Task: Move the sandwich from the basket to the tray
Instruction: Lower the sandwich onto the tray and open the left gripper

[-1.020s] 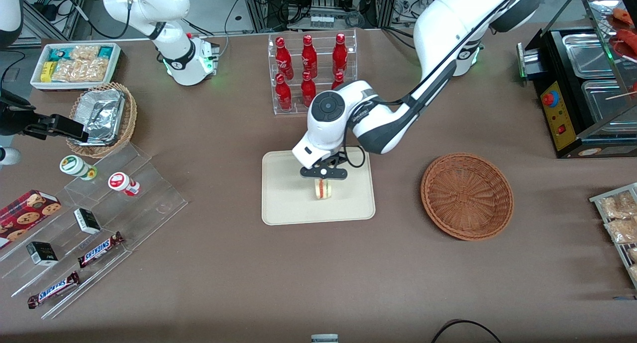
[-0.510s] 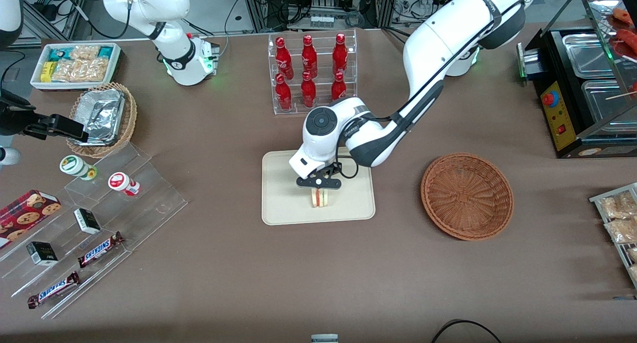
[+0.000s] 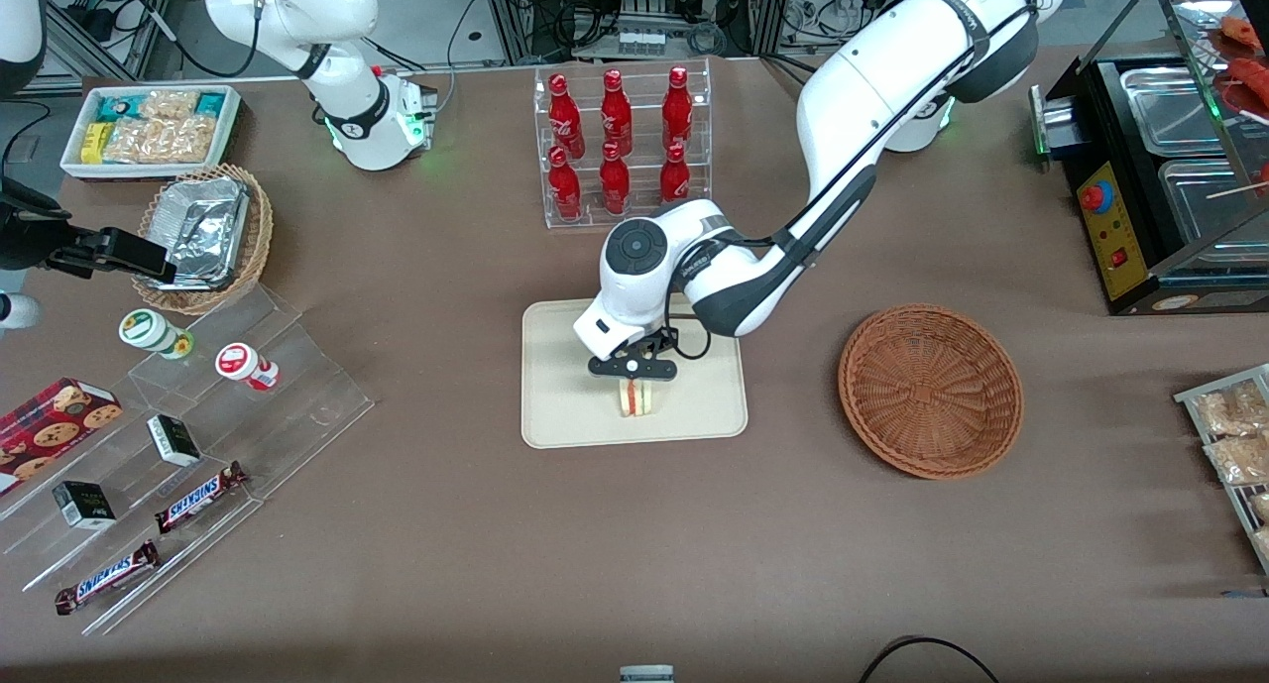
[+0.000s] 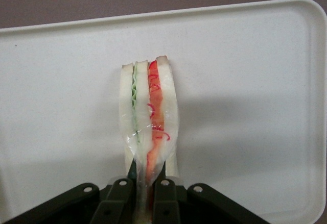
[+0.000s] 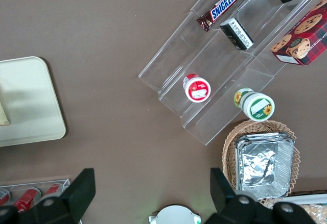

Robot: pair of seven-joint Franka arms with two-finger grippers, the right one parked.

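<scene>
On the tray point(image 3: 565, 405), a smooth cream rectangle with rounded corners and low rim, the sandwich point(image 3: 634, 398) stands on edge near the middle. Triangular wedge, clear film wrap, pale bread slabs with green and red filling stripes along the cut face point(image 4: 148, 112). Gripper point(image 3: 633, 369) directly above it, black fingers point(image 4: 118, 201) closed narrow on the wedge's upper end, pinching the film. Basket point(image 3: 930, 391), round, shallow, reddish-brown woven wicker, sits on the brown table toward the working arm's end, well apart from the tray.

Claw point(image 3: 633, 368) lowered, fingers point(image 4: 118, 199) pinched close
</scene>
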